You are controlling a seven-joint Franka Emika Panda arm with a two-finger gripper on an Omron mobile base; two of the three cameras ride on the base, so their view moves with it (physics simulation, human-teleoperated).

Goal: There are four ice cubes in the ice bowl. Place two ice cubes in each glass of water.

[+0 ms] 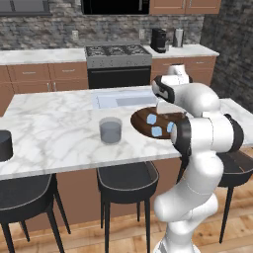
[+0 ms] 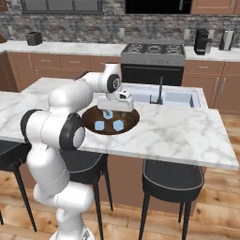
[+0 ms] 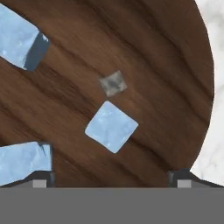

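Marble island: a grey glass of water (image 1: 110, 130) stands left of the dark wooden ice bowl (image 1: 141, 124). The gripper (image 3: 111, 177) hovers over the bowl, jaws spread wide and empty, above one ice cube (image 3: 111, 127). First pick seems under way; next, descend and close.

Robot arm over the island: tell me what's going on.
The arm's hand hangs open over the ice bowl on the marble island, lined up on one ice cube in the bowl's middle. It holds nothing. Other ice cubes lie in the bowl. The see-through glass beside the bowl and the dark glass at the island's far left wait for ice.
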